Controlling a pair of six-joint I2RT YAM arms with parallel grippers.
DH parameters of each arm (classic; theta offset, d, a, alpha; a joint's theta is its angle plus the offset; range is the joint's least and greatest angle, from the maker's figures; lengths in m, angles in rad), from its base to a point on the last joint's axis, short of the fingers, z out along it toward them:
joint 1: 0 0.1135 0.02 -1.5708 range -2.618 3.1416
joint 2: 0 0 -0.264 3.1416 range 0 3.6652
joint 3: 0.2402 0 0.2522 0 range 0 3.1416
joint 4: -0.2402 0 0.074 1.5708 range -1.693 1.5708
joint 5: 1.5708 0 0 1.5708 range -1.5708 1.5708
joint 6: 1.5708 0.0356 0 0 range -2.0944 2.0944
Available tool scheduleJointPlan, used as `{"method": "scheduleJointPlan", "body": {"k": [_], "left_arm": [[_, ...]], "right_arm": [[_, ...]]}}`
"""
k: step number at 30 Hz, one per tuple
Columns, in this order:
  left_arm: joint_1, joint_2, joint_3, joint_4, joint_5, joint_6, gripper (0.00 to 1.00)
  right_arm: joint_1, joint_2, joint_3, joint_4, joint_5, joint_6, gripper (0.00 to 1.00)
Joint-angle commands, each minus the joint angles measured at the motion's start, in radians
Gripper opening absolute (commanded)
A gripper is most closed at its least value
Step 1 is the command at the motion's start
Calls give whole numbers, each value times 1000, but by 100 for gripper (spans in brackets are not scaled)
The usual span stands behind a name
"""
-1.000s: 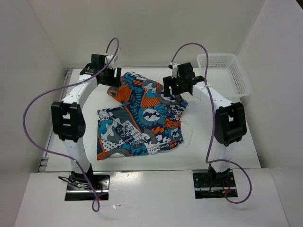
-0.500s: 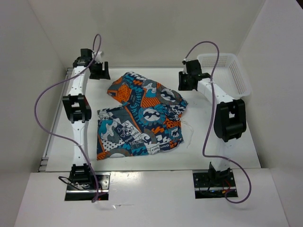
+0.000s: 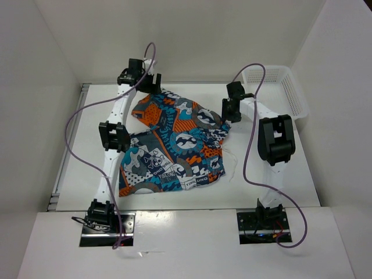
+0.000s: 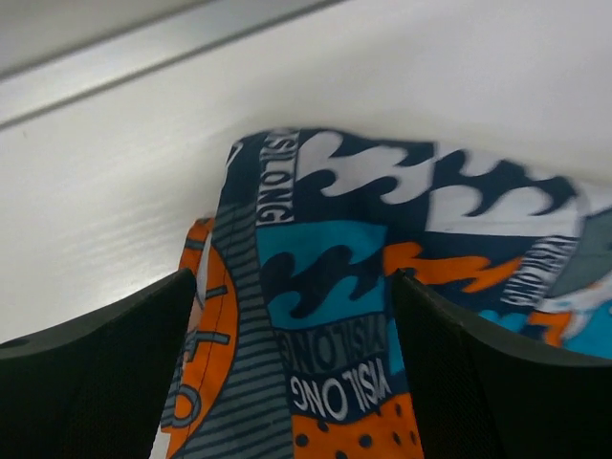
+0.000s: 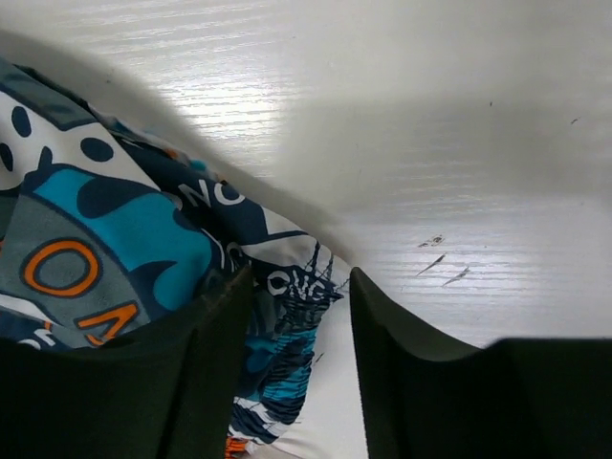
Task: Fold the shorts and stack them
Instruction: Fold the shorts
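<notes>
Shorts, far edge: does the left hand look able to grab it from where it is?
Probably yes. The left hand is right at the far edge of the shorts with its jaws open, and in the wrist view the fabric's edge lies between the two fingers. Nothing stands in the way.

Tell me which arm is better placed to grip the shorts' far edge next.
Probably left. The left arm holds its jaws wide open astride the far corner of the shorts; the right arm has narrower jaws framing only a hem sliver and bare table.
</notes>
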Motion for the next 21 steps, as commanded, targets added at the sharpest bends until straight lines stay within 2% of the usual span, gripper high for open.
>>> {"method": "scheduleJointPlan", "body": {"k": [1,4,8,9,10,11,12,14,15,18,19,21], "left_arm": [[-20,76,2,-53,-171,3,90],[-20,129,90,-130,-182,3,90],[-20,139,69,-190,-201,3,89],[-20,151,58,-234,-201,3,78],[-20,151,58,-235,-201,3,78],[-20,151,93,-250,-190,3,69],[-20,174,117,-286,-181,3,65],[-20,183,162,-319,-171,3,55],[-20,171,145,-342,-150,3,44],[-20,148,156,-427,-132,3,23],[-20,136,167,-449,-119,3,16],[-9,110,158,-491,-110,3,14]], "right_arm": [[5,15,19,-8,35,13,52],[5,37,19,-8,26,13,54],[5,46,9,-17,-4,3,57],[5,55,-28,-17,-23,2,61],[5,55,-28,-17,-23,2,61],[5,55,-48,-17,-44,2,62],[5,64,-48,-5,-56,-7,62],[5,77,-57,9,-79,-7,52],[5,77,-57,19,-80,-16,33],[14,86,-27,19,-51,-25,0],[14,86,-12,19,-40,-34,0],[14,86,-1,30,-40,-54,0]]}}
